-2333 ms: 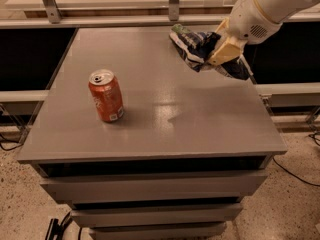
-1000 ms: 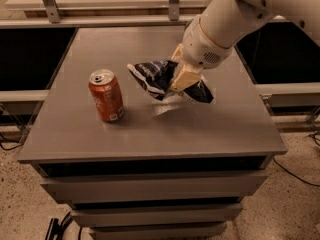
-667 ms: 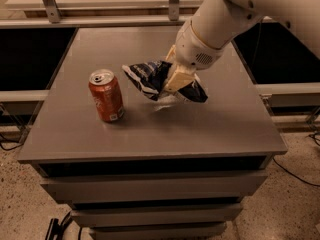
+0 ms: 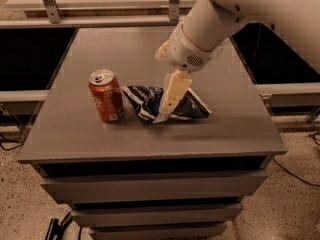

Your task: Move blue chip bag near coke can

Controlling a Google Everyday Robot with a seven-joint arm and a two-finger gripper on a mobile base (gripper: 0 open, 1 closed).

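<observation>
1. The pincer [image 4: 168,103] hangs from the white arm [image 4: 210,26], which comes in from the upper right. It points down over the middle of the bench [image 4: 125,46], with its tip low against the bag [image 4: 144,99].
2. Its cream front lies across the face of the bag, and its other finger shows above the bag, spread open to the upper left. The pincer is open, not clamped on the bag.
3. The bag is directly under and around the pincer, and it spreads out to either side of it. It looks to be resting on the bench, not hanging in the air, with one crumpled end to the pincer's left and the other to its right.
4. The can [image 4: 106,96] stands upright to the left of the pincer, just beside the near end of the bag. There seems to be a narrow gap between the two, though they may be touching at the base.
5. Progress, as I judge it: the main part of the task looks done, because the bag lies on the bench right next to the can.
6. What appears to be left: make sure the pincer is free of the bag, then lift it straight up and away. The lift should not drag the foil along or swing left into the can.
7. The risk is small. The light bag could cling and shift as the pincer rises, and the can is close enough to be knocked over.
</observation>
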